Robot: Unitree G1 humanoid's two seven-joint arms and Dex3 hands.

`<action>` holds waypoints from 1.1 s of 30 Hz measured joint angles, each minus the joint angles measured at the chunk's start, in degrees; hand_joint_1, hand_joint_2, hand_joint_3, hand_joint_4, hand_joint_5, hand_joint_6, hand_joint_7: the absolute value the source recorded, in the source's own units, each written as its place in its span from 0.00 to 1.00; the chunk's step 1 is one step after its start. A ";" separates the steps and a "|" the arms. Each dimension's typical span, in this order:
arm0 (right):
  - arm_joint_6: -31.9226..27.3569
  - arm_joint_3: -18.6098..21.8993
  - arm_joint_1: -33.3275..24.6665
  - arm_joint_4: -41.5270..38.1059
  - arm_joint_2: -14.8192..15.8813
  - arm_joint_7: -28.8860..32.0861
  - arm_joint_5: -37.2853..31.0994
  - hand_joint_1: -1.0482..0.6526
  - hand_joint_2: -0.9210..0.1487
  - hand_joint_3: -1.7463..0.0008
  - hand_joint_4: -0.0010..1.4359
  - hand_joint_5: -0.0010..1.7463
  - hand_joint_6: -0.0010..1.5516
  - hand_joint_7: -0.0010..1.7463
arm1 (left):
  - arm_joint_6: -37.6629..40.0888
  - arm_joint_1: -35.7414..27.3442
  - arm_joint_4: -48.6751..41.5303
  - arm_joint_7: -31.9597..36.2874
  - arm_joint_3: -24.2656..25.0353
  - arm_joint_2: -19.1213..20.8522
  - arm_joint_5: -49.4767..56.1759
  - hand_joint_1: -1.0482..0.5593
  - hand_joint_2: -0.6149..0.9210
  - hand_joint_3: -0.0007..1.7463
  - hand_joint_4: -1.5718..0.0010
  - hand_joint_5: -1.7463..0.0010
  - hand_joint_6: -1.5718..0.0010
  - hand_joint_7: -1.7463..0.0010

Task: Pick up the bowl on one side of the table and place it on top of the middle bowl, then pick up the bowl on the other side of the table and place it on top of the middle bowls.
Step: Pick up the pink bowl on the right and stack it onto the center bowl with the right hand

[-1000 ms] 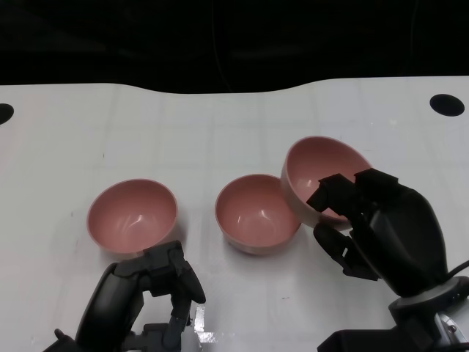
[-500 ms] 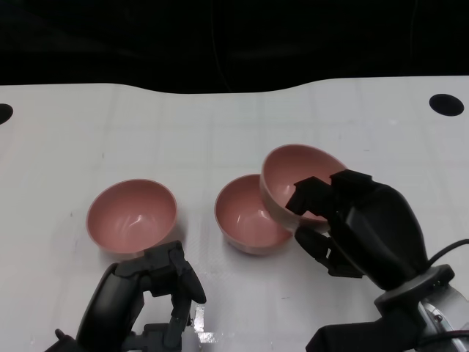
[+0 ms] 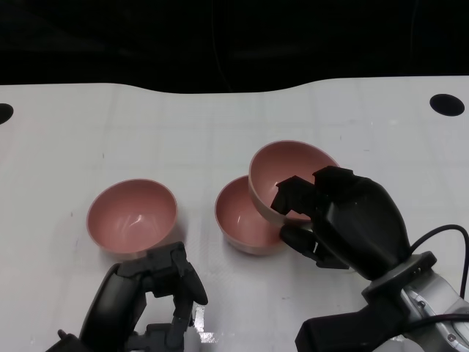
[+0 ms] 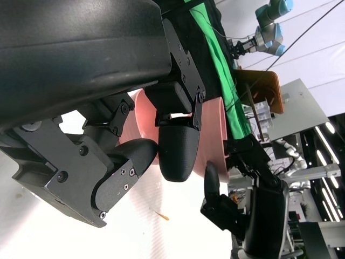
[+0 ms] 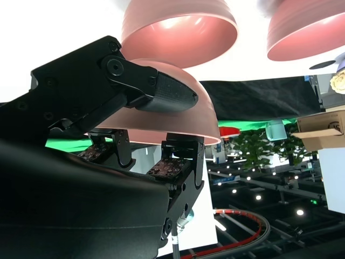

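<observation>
My right robot hand (image 3: 326,216) grips the first bowl (image 3: 282,172), tilted over the middle bowl (image 3: 245,220), unreleased. Left bowl (image 3: 132,216) waits ahead of the empty, curled left robot hand (image 3: 168,282).

Open white table (image 3: 220,132) lies beyond the bowls, whereas the carried bowl (image 3: 286,172) in the right hand (image 3: 330,220) overlaps the middle bowl (image 3: 242,220), a bare gap separates this from the left bowl (image 3: 132,216), with the left hand (image 3: 157,282) just before it.
</observation>
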State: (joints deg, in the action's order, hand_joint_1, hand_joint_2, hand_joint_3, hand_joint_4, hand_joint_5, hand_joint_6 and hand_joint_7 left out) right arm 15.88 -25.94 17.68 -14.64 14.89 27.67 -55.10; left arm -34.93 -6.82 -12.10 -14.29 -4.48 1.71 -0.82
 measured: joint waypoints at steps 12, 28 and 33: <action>0.12 -2.70 3.70 -5.58 -1.34 0.14 -0.48 0.52 0.42 0.56 0.65 1.00 0.48 0.93 | -0.02 0.02 -0.02 0.00 -0.07 -0.34 0.05 0.59 0.61 0.84 0.44 0.00 0.48 0.14; -1.61 -6.24 7.07 -11.59 -3.12 0.50 -1.43 0.49 0.43 0.47 0.62 1.00 0.53 0.77 | 0.02 -0.01 0.00 -0.04 -0.27 -0.33 -1.25 0.57 0.61 0.82 0.46 0.00 0.47 0.17; -0.98 -6.95 8.22 -14.88 -4.31 1.82 -1.12 0.52 0.57 0.36 0.64 1.00 0.47 0.95 | 0.04 -0.10 0.26 -0.03 -0.39 -0.34 -1.23 0.58 0.62 0.82 0.45 0.01 0.46 0.20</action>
State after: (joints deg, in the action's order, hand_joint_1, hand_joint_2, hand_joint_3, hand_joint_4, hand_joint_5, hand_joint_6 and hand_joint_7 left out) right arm 14.89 -32.89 25.90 -29.52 10.58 29.48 -56.22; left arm -34.89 -6.92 -11.84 -14.32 -4.86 1.37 -2.05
